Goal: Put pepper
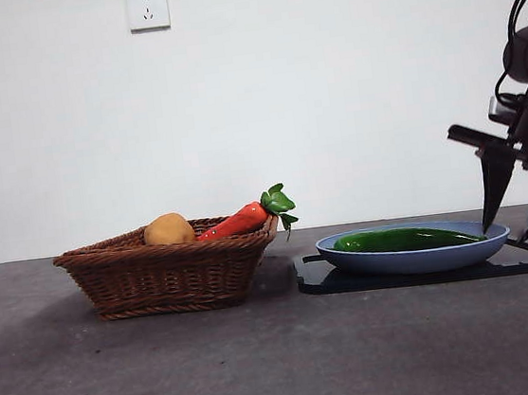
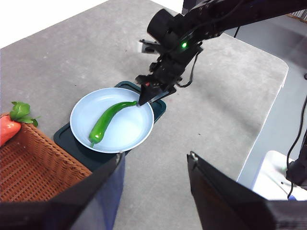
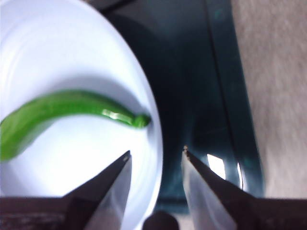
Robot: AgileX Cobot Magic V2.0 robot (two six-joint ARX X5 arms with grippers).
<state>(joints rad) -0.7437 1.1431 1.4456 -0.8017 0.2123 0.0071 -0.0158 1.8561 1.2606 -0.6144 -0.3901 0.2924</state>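
While pepper lies in plate, right gripper hovers at rim, jaws spread, empty.

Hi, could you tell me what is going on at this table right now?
The pepper lies in the blue plate, which sits on a dark tray. The right gripper hangs open just over the plate's rim near the pepper's stem end, holding nothing. The left gripper waits open, away from the plate. A carrot and a potato rest in the wicker basket beside the tray.
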